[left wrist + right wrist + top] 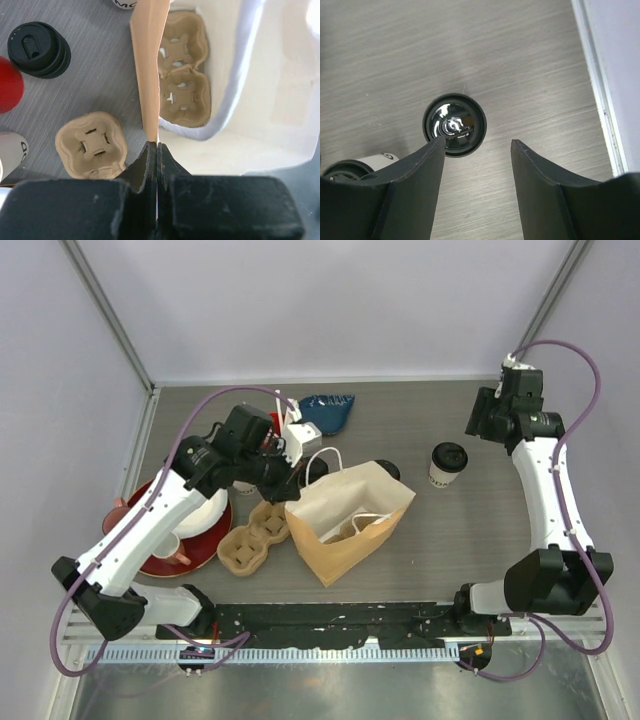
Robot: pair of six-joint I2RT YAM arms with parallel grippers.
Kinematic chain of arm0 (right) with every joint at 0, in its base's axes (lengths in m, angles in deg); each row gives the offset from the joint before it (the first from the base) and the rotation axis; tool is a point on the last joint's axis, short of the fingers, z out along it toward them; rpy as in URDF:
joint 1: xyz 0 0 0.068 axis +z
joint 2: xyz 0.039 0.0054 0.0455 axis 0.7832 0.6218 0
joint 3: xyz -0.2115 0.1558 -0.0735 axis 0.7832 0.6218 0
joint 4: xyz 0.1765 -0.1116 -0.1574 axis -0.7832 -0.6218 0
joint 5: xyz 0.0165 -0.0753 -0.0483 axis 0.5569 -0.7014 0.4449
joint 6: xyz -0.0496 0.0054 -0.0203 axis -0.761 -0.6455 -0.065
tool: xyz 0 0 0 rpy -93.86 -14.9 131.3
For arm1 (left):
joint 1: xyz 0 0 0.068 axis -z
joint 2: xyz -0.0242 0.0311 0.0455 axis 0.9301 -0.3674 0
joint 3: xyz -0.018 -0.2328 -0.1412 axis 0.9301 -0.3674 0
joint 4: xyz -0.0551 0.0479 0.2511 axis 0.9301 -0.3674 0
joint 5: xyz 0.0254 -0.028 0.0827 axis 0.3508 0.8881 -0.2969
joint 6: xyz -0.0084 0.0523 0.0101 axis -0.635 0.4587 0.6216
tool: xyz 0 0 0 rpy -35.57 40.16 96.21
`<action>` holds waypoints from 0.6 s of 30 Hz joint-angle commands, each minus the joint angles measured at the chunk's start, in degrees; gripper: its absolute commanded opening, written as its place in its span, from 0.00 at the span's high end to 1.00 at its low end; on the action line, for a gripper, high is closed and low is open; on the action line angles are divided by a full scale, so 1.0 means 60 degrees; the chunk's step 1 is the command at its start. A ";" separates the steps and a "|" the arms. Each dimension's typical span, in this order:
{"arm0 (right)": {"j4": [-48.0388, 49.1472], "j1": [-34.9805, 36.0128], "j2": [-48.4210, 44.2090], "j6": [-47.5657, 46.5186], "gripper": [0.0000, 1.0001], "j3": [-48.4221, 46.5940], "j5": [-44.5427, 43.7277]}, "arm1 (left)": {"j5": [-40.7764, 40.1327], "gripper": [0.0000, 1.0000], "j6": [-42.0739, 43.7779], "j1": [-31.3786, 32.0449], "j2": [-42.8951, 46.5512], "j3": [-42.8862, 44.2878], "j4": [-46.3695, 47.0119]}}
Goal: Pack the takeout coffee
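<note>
— Left tool (157, 146)?
— Clamped together on the rim of the bag (149, 60).
— And the right tool (477, 147)?
— Jaws apart, holding nothing, above a lidded coffee cup (455, 125) standing on the table (520, 60), right of the bag.

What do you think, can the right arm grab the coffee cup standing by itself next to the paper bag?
Probably yes. The coffee cup stands upright on bare table, apart from the paper bag, and the right arm's fingers are open with nothing seen between them and it.
</note>
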 commanded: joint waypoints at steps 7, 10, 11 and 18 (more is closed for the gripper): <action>0.1181 -0.0129 0.0772 -0.0468 0.56 0.0976 0.0853 | 0.0650 1.00 0.0043 0.0018 -0.0502 0.0568 0.0000; 0.1152 -0.0159 0.1066 -0.0482 0.56 0.0990 0.0662 | 0.0680 1.00 0.0058 0.0018 -0.0444 0.0553 0.0030; 0.1152 -0.0173 0.1140 -0.0497 0.56 0.1019 0.0662 | 0.0694 1.00 0.0058 0.0018 -0.0429 0.0539 0.0044; 0.1065 -0.0232 0.1784 -0.0541 0.64 0.0946 0.0575 | 0.0768 1.00 0.0058 0.0018 -0.0429 0.0465 0.0045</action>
